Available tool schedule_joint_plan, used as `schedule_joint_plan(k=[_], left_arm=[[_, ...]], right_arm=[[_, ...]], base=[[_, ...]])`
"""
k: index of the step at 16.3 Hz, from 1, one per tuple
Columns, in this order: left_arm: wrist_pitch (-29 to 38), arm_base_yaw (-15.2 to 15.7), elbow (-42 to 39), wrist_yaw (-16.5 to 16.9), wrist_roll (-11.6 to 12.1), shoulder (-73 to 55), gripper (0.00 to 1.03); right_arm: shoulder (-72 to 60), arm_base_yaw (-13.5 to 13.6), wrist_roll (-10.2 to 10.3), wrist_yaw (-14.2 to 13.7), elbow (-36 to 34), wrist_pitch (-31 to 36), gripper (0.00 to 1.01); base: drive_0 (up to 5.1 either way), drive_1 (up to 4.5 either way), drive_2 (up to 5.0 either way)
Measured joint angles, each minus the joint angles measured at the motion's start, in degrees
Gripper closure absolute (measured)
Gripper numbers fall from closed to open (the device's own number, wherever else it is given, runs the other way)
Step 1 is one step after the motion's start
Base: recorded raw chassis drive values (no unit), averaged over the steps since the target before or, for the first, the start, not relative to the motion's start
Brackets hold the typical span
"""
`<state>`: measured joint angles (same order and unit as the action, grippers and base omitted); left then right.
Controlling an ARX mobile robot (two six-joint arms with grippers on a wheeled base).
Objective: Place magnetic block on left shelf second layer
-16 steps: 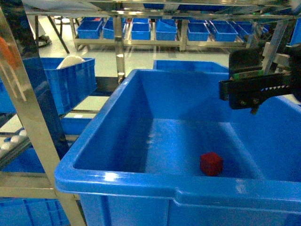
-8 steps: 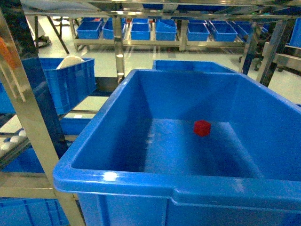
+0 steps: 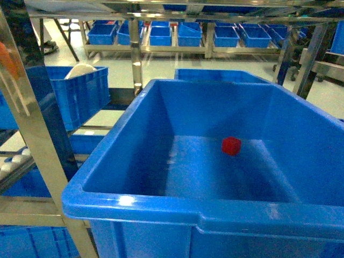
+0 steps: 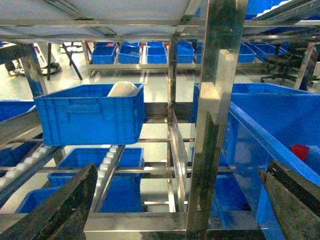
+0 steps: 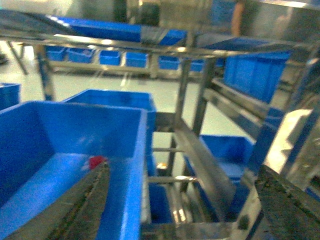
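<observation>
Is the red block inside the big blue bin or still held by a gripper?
Inside. The block lies alone on the floor of the bin, with no gripper near it in the head view. Both wrist views show open jaws holding nothing.

The left shelf second layer [image 3: 37,156] — a steel rack tier with shiny uprights — carries a large deep blue bin [image 3: 161,207]. Directly on the bin's floor, towards the back, lies the magnetic block [image 3: 231,145] — small, red, free-standing.

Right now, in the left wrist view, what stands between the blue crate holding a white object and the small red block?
A shiny perforated steel upright and the large blue bin's near wall separate the blue crate from the red block.
</observation>
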<state>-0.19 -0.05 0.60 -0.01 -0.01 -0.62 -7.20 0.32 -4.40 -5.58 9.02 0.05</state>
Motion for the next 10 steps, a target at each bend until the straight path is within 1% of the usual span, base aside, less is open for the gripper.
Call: schedule_joint_plan(k=[1,2,4,6,7,10], left_arm=[[0.0,0.0,0.0,0.0,0.0,0.0,0.05],[0.0,0.0,0.0,0.0,0.0,0.0,0.05],[0.0,0.0,0.0,0.0,0.0,0.0,0.05],[0.0,0.0,0.0,0.0,0.0,0.0,0.05],[0.0,0.0,0.0,0.0,0.0,0.0,0.05],[0.0,0.0,0.0,0.0,0.0,0.0,0.05]], right_arm=[[0.0,-0.3,1.6,3.8,-0.3,-2.0,0.25],[0.3,-0.3,2.4,5.1,-1.0,-1.9,0.34],[1.8,-0.3,3.2,5.5,-2.2,-1.3,0.56],[2.5,-0.3,3.4,5.5,-3.3,-1.1,0.75],[3.4,-0.3,3.4,5.5,-4.7,-0.8,1.0],[4.3,-0.3,3.6,5.5,-5.7,-0.5,0.99]], base=[[0.0,0.0,0.0],[0.0,0.0,0.0],[0.0,0.0,0.0],[0.0,0.0,0.0],[0.0,0.0,0.0],[0.0,0.0,0.0]])
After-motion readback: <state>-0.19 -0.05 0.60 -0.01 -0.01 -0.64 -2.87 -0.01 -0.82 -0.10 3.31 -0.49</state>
